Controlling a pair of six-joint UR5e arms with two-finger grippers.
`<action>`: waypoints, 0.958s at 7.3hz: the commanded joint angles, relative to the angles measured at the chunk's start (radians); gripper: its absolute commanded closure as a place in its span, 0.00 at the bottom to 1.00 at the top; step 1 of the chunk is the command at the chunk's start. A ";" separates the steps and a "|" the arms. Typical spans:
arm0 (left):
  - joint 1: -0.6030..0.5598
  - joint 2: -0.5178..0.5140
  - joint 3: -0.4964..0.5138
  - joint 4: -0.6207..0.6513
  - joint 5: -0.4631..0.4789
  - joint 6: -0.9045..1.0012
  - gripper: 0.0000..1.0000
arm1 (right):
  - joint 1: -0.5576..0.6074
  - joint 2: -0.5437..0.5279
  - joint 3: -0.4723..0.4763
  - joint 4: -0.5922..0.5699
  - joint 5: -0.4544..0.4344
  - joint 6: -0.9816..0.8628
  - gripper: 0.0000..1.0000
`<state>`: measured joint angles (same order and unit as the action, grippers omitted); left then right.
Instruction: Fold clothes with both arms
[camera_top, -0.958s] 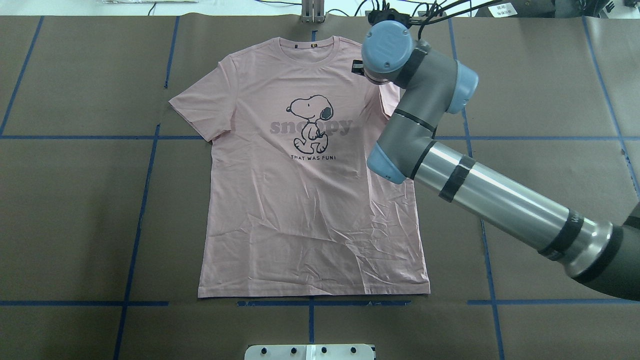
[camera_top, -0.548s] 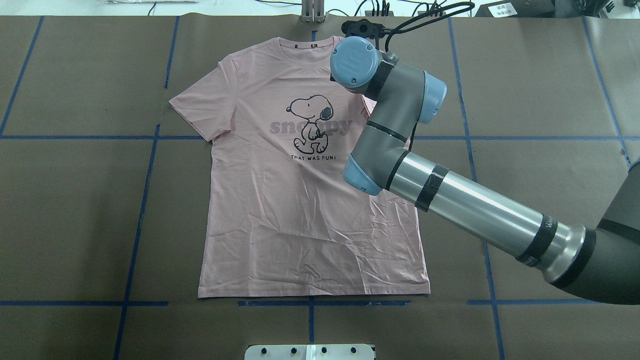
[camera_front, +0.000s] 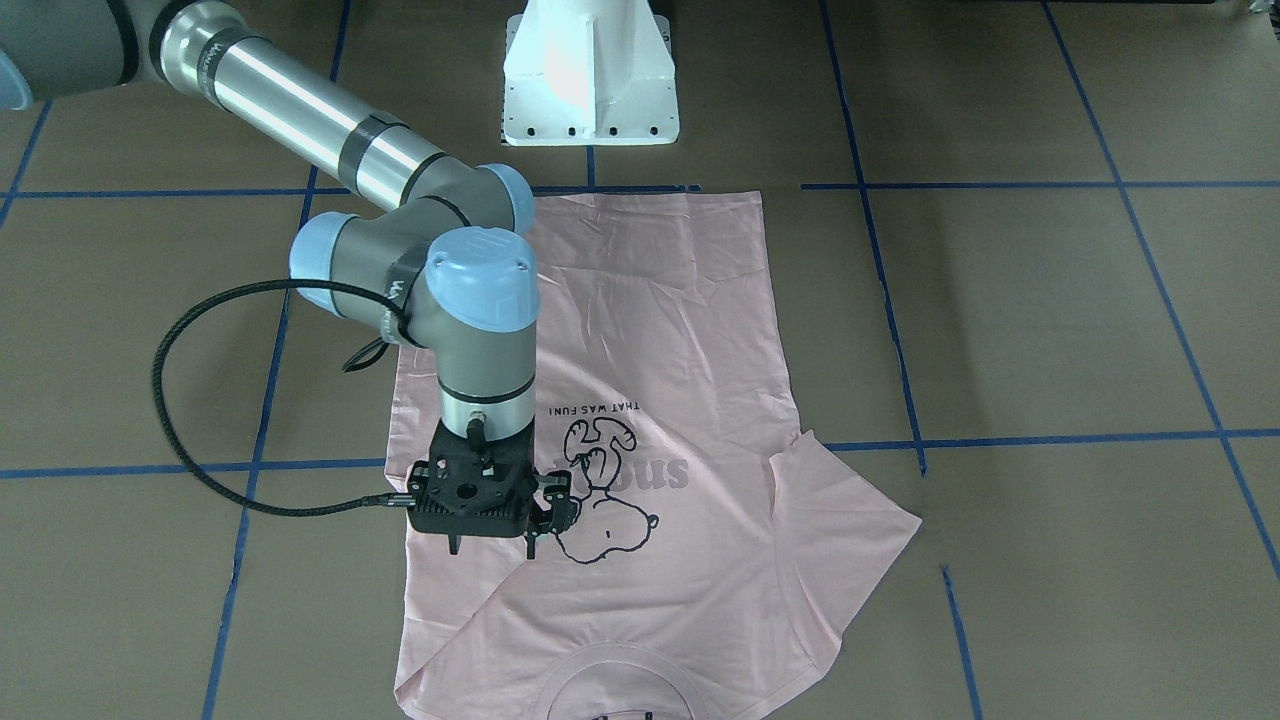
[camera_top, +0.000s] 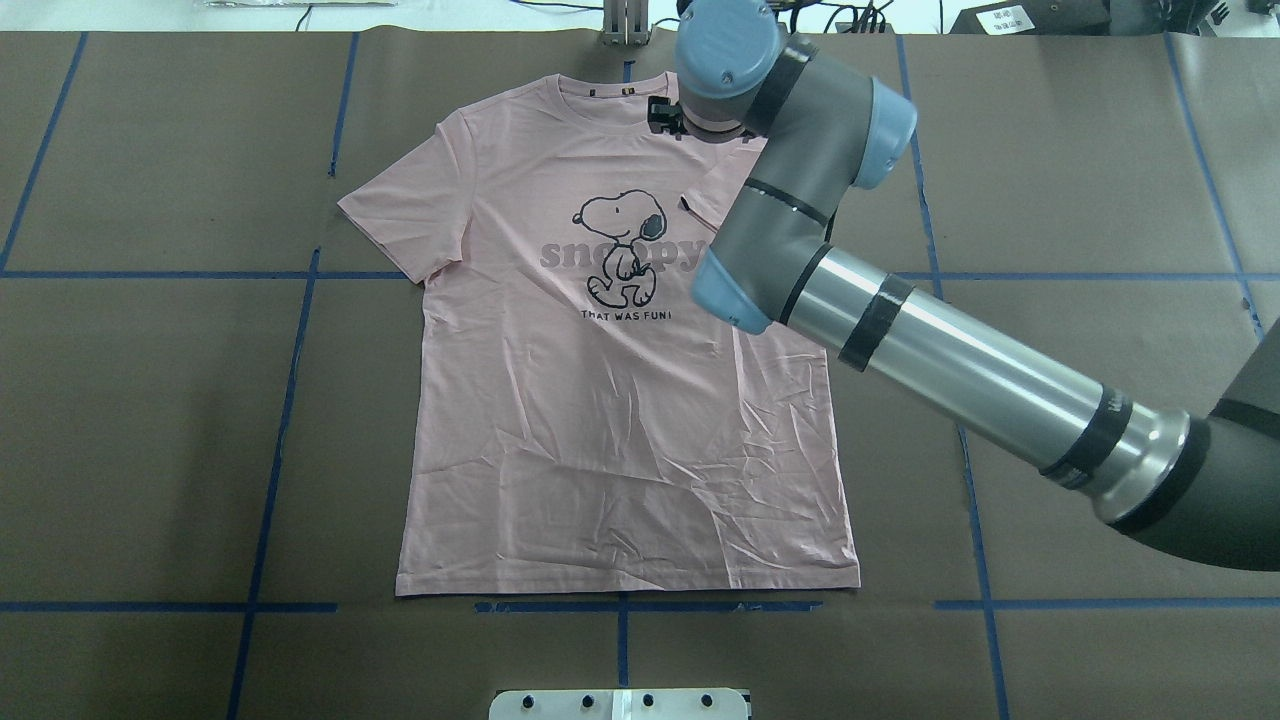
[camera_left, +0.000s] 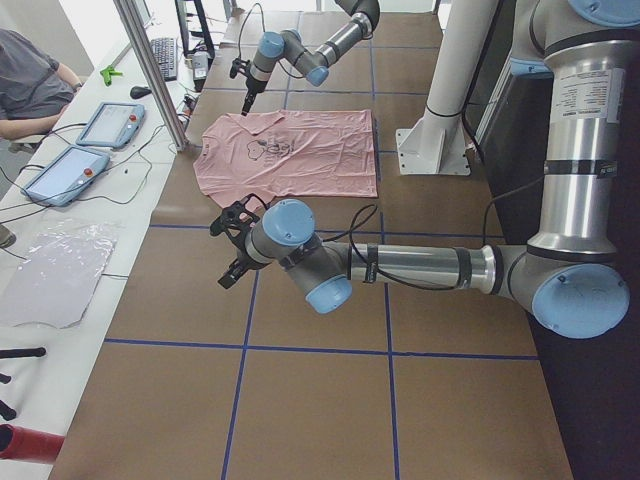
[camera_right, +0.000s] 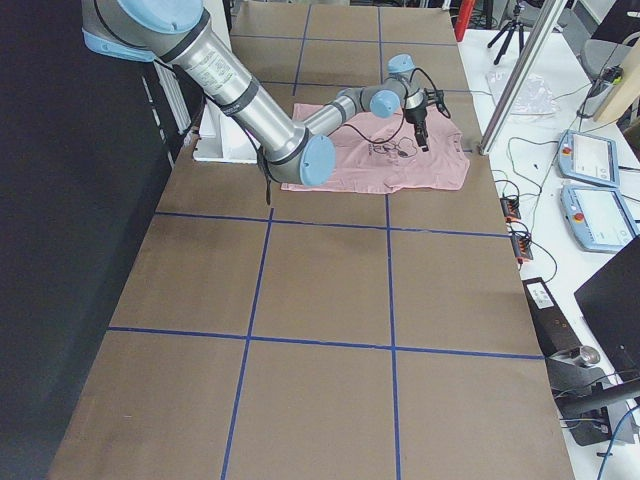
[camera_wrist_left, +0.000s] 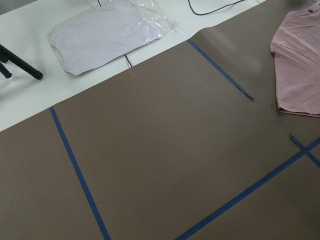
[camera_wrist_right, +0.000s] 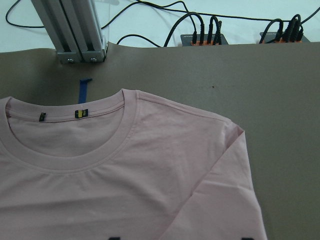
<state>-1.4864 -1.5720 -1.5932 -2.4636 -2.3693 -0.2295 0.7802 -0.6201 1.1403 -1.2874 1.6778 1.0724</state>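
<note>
The pale pink T-shirt (camera_top: 600, 430) lies flat, print up, on the brown table cover, collar at the far edge. Its dog print (camera_top: 620, 250) also shows in the front view (camera_front: 605, 510). The sleeve on my right side (camera_top: 712, 190) lies folded inward over the chest; the other sleeve (camera_top: 400, 215) lies spread out. My right gripper (camera_front: 493, 546) hangs just above the shirt beside the print, jaws apart, nothing between them. The right wrist view shows the collar (camera_wrist_right: 85, 150) and the folded shoulder. My left gripper (camera_left: 232, 250) hovers over bare table away from the shirt; I cannot tell whether it is open.
The white pedestal base (camera_front: 590, 70) stands at the near table edge. An aluminium post (camera_wrist_right: 75, 30) and cable plugs (camera_wrist_right: 205, 35) sit at the far edge behind the collar. A plastic bag (camera_wrist_left: 110, 37), tablets (camera_left: 85, 140) and a seated person (camera_left: 30, 80) are beyond the table.
My right arm has swung leftward over the shirt, taking the right sleeve inward; the sleeve now lies folded over the chest.
</note>
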 joint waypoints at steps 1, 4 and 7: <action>0.087 -0.058 0.002 0.002 0.005 -0.219 0.10 | 0.161 -0.112 0.088 0.009 0.226 -0.237 0.00; 0.310 -0.175 0.034 0.006 0.239 -0.544 0.25 | 0.353 -0.365 0.215 0.060 0.458 -0.547 0.00; 0.523 -0.369 0.230 0.008 0.511 -0.796 0.42 | 0.367 -0.440 0.214 0.203 0.476 -0.531 0.00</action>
<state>-1.0345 -1.8554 -1.4599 -2.4542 -1.9579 -0.9277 1.1423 -1.0418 1.3531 -1.1110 2.1471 0.5367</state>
